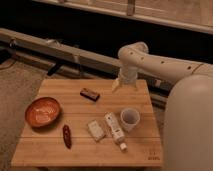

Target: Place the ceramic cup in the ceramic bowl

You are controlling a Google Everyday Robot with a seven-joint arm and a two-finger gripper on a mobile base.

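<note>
The ceramic cup (130,119) is small, plain and white. It stands upright on the right part of the wooden table (55,145). The ceramic bowl (42,111) is shallow and orange-brown with a paler inside. It sits at the table's left side, far from the cup. My gripper (116,86) hangs from the white arm over the table's far right edge, above and behind the cup, with nothing in it.
A white tube with a cap (114,131) lies just left of the cup. A pale small packet (96,129) lies beside the tube. A red chili-shaped thing (66,136) lies near the front. A dark bar (90,93) lies at the back middle. My white body (187,125) fills the right.
</note>
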